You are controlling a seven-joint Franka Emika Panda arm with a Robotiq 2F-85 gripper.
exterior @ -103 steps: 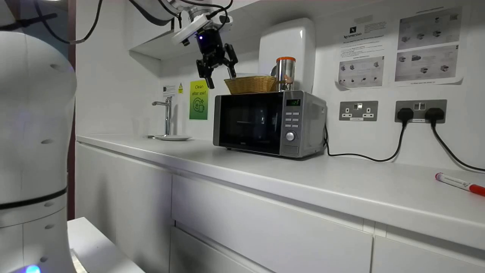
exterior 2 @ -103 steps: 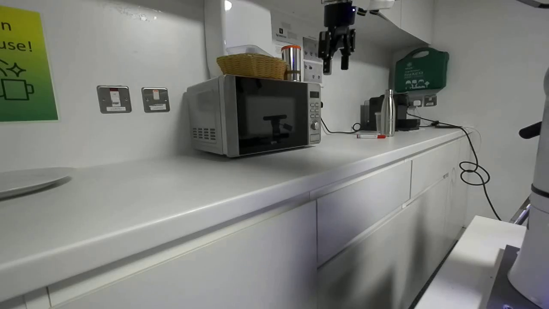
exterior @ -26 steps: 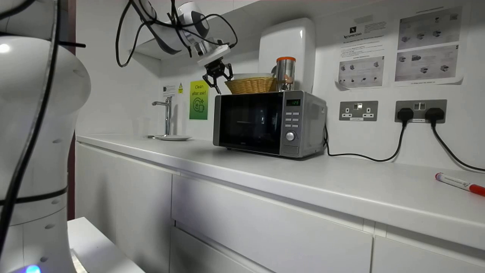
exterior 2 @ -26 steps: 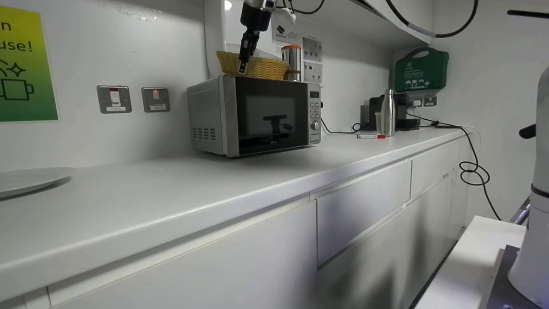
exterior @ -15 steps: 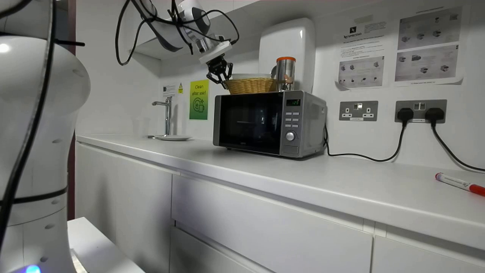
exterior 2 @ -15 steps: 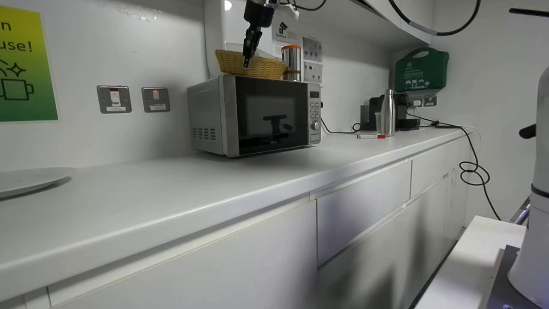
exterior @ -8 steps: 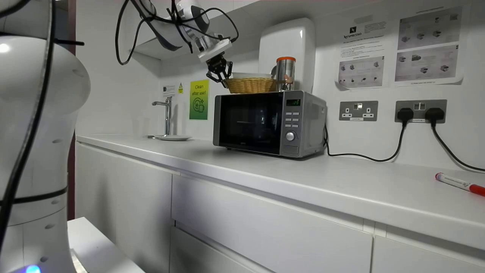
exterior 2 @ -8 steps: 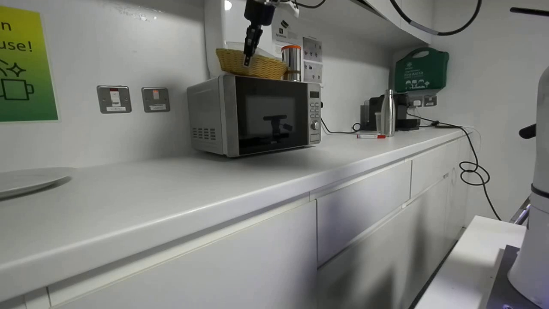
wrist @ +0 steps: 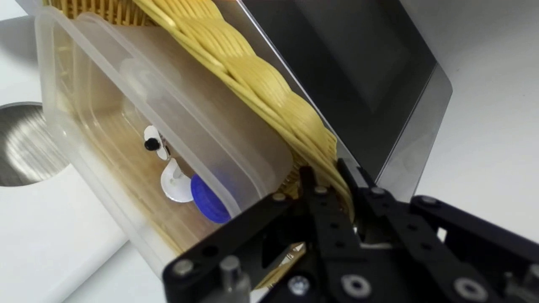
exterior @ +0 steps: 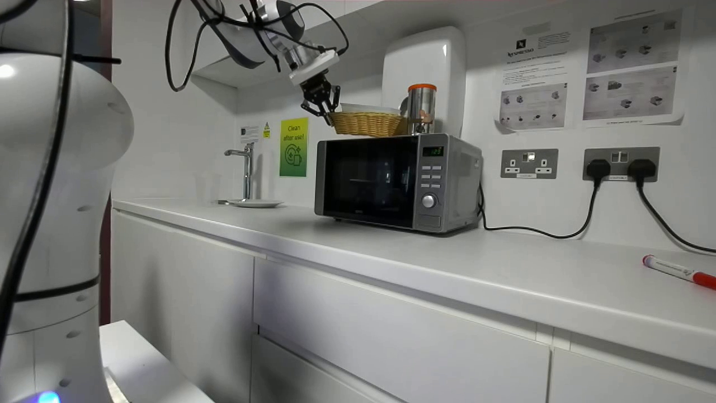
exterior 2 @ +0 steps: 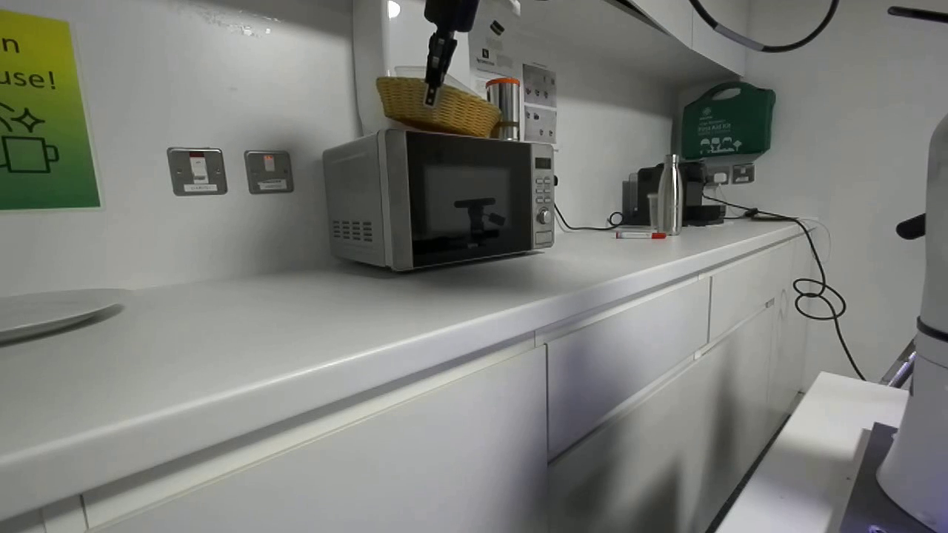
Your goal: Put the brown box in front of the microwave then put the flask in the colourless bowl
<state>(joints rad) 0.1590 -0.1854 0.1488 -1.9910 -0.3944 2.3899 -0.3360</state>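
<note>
Fingers [wrist: 330, 223] pinch the wicker basket [wrist: 269, 86] (its rim between them)

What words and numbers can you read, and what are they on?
"Clean after use!" on the green-yellow sign
"NESPRESSO" on a wall sheet
"First Aid Kit" on the green case
Too small or blurred: microwave digits and door mark; labels on sockets and switches; marker print; small notice; neighbouring sheet; finer print everywhere.
</note>
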